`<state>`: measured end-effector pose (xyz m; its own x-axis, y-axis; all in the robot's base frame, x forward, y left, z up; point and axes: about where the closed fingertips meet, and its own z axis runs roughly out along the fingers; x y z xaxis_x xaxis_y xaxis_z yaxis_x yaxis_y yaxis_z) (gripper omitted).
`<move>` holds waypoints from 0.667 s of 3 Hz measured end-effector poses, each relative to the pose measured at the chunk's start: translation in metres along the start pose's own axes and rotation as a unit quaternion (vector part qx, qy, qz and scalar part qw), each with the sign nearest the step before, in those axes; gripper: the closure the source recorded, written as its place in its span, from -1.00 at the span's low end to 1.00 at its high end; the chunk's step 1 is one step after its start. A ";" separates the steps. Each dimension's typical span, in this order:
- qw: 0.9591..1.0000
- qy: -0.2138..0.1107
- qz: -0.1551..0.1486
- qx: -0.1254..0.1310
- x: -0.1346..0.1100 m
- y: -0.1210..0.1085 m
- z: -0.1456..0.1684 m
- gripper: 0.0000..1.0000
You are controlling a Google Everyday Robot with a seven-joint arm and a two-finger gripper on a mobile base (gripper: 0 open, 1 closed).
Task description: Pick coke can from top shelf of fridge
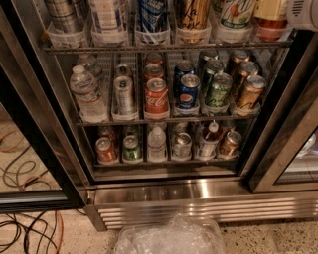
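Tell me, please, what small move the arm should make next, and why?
Probably bring the gripper, partly in view beside a white robot part at the top right, a little further to the red can at the right end of the top shelf, to close on it. The can stands not yet gripped at its rack's front rail, beside a green and white can.

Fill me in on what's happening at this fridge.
A robot faces a fridge stocked with drinks. A coke can stands untouched at the front of its lane on a wire shelf, between a silver can and a Pepsi can. The tool is partly in view; a yellowish finger and a white piece of the robot show in the top right corner.
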<state>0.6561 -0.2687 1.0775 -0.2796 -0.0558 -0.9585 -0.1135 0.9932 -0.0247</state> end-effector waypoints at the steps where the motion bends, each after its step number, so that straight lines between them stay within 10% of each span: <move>1: 1.000 0.005 0.013 -0.010 0.016 0.006 0.001 0.13; 2: 1.000 0.006 0.017 -0.012 0.018 0.007 0.001 0.60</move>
<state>0.6508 -0.2629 1.0596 -0.2952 -0.0234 -0.9551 -0.1263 0.9919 0.0147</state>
